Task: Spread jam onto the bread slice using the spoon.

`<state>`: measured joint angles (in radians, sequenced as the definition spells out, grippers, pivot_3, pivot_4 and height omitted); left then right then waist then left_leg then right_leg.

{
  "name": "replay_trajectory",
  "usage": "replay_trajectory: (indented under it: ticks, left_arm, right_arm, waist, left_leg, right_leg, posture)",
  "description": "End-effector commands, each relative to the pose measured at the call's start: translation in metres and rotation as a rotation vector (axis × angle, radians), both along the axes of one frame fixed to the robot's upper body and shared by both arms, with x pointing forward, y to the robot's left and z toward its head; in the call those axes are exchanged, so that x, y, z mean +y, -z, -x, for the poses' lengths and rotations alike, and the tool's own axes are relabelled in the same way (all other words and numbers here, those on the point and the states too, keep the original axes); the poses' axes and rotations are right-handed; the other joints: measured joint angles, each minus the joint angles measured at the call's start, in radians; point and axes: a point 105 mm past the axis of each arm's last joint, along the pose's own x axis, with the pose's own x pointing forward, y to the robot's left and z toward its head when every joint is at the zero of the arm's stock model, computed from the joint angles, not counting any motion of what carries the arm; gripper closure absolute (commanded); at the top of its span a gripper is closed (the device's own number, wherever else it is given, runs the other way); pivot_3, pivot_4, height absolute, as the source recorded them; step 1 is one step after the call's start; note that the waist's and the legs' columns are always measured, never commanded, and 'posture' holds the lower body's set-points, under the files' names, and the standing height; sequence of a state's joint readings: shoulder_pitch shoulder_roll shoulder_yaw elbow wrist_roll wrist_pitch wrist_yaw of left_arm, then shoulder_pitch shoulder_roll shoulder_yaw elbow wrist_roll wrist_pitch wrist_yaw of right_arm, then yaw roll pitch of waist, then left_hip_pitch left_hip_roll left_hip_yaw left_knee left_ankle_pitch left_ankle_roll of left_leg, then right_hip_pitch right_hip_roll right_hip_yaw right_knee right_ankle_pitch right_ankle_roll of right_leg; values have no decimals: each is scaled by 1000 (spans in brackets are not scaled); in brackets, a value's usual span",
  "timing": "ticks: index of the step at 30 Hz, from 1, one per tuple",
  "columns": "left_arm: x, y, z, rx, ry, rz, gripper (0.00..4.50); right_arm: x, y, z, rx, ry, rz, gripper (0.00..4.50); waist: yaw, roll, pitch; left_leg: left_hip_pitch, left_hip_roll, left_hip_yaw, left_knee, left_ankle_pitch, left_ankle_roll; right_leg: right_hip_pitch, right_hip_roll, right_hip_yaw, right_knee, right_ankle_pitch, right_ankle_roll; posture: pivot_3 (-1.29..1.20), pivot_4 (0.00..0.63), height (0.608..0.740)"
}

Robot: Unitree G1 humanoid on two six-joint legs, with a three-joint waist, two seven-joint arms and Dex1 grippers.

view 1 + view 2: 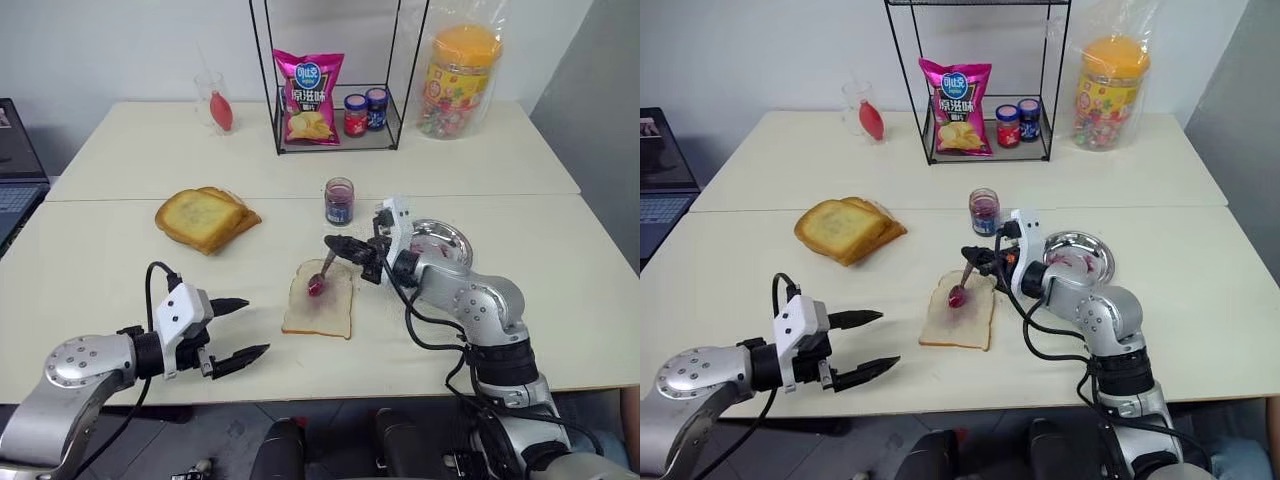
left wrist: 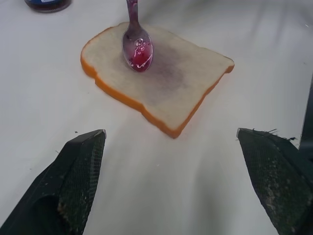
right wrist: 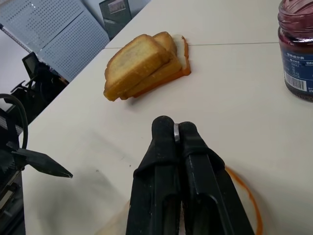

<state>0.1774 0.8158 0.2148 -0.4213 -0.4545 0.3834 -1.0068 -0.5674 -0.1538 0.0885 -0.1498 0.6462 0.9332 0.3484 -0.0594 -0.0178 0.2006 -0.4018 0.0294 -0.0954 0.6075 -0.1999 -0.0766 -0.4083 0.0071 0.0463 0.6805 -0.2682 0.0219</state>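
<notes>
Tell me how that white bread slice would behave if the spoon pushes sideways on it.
The bread slice looks thin and light, lying loose on the table, so it would probably slide. Soft crumb likely dents or tears under the spoon.

Head stereo looks down on table (image 1: 120,260) — wrist cams close, low.

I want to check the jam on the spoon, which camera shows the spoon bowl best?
The left wrist view: the spoon bowl, jam-coated, rests on the bread slice up close. Both eye views show it small; the right wrist view shows just a metal sliver between the fingers.
</notes>
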Motion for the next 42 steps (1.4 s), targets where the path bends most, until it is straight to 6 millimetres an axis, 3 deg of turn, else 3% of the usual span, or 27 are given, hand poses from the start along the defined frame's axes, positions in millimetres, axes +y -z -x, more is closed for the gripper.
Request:
replay_trajectory:
  ticks: [1, 13, 32, 39, 42]
  left_arm:
    - [-8, -5, -3, -53, 38, -5, 0]
    - [-18, -7, -8, -73, 62, -4, 0]
    - [-25, -18, -16, -99, 59, 12, 0]
    - [-26, -18, -17, -103, 61, 11, 0]
    - [-25, -18, -17, -106, 58, 9, 0]
  right_arm:
    - [8, -9, 8, -172, -48, 85, 4438]
    - [24, -26, 34, -438, -182, 186, 4438]
    - [24, -40, 41, -631, -227, 264, 4438]
    - [17, -49, 42, -644, -202, 258, 4438]
    - [5, -58, 36, -508, -121, 144, 4438]
  waist:
    - [0, 0, 0]
    - [2, 0, 0]
    - [2, -1, 0]
    - [3, -1, 0]
    - [3, -1, 0]
  left_leg:
    - [0, 0, 0, 0, 0, 0]
    - [0, 0, 0, 0, 0, 0]
    - [0, 0, 0, 0, 0, 0]
    - [0, 0, 0, 0, 0, 0]
    - [0, 0, -1, 0, 0, 0]
  right_leg:
    - [0, 0, 0, 0, 0, 0]
    - [0, 0, 0, 0, 0, -1]
    - [0, 0, 0, 0, 0, 0]
    - [0, 0, 0, 0, 0, 0]
    - [0, 0, 0, 0, 0, 0]
  posture:
    - [0, 150, 740]
    - [0, 150, 740]
    - [0, 150, 740]
    - [0, 150, 740]
    - [0, 150, 740]
